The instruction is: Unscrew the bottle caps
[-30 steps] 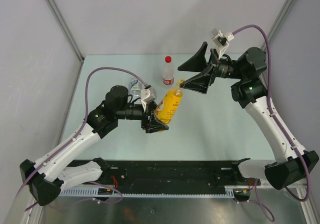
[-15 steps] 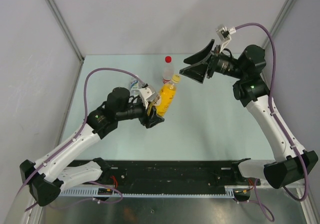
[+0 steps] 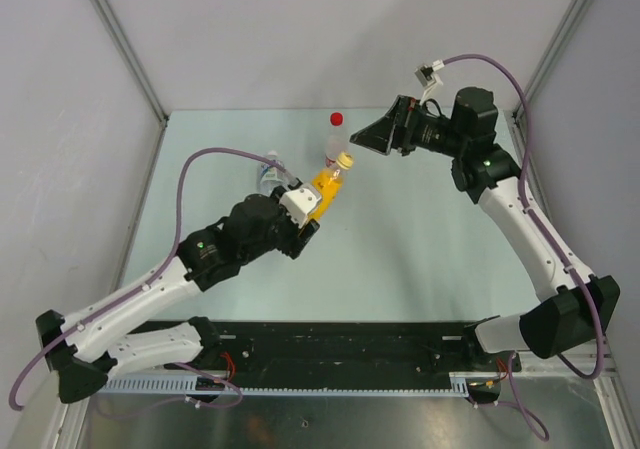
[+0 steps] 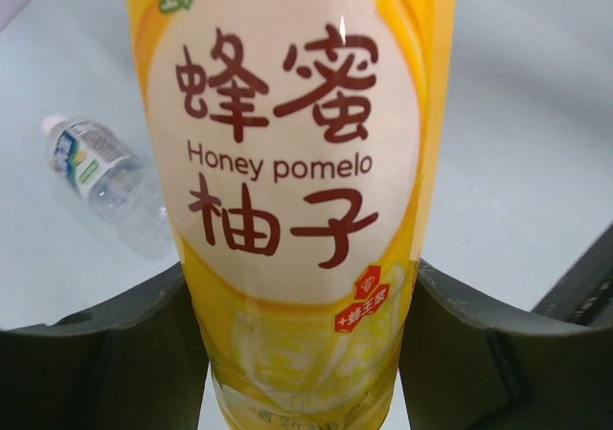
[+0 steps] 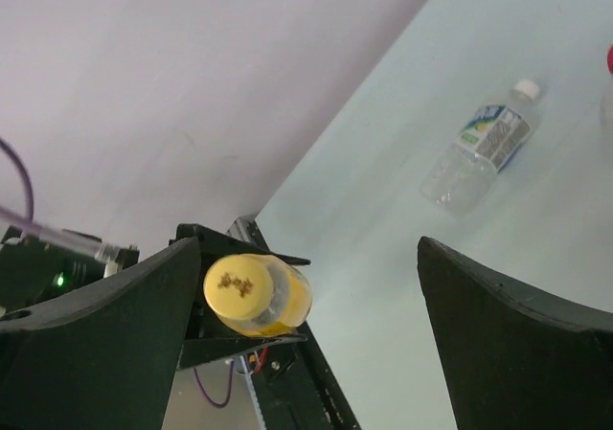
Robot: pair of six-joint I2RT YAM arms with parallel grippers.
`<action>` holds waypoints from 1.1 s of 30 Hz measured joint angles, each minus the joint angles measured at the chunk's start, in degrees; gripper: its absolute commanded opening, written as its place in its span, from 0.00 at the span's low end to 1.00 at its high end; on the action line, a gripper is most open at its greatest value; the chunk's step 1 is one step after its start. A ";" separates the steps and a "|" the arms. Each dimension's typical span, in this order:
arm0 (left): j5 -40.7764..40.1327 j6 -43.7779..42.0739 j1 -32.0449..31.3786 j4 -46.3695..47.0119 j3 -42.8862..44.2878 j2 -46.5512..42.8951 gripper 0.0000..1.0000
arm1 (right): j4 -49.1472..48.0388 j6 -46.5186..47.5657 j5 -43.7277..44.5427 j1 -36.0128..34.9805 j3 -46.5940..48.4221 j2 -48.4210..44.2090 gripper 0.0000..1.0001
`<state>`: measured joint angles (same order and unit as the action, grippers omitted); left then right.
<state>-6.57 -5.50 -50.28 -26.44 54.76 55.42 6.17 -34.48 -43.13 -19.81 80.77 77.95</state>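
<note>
My left gripper (image 3: 310, 214) is shut on the lower body of the yellow-orange bottle (image 3: 326, 182), a "Honey pomelo" bottle that fills the left wrist view (image 4: 287, 162). It holds the bottle tilted above the table, with the yellow cap (image 3: 345, 159) pointing at my right gripper (image 3: 366, 141). The right gripper is open. In the right wrist view the yellow cap (image 5: 239, 286) sits just inside the left finger (image 5: 105, 344), untouched. The red-label bottle (image 3: 335, 149) stands upright behind, with its red cap (image 3: 337, 119) on. The blue-label bottle (image 5: 479, 147) lies on its side, white cap (image 5: 525, 89) on.
The blue-label bottle also shows in the top view (image 3: 265, 174), partly behind the left arm's purple cable (image 3: 215, 154). Grey walls enclose the pale table (image 3: 420, 249) at the back and sides. A black rail (image 3: 340, 344) runs along the near edge.
My left arm has carried the yellow bottle back and upright-tilted toward the right gripper. The right gripper has turned and moved down, and its jaws now flank the yellow cap.
</note>
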 measured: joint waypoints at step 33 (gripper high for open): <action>-24.59 -3.56 -9.22 -4.74 1.84 9.88 0.06 | 15.67 -0.74 4.24 -5.35 -0.09 4.13 0.15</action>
<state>-31.16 -9.06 -59.51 -31.18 56.60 65.30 21.85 -35.22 -38.89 -25.17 80.68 82.08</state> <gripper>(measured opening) 0.681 0.350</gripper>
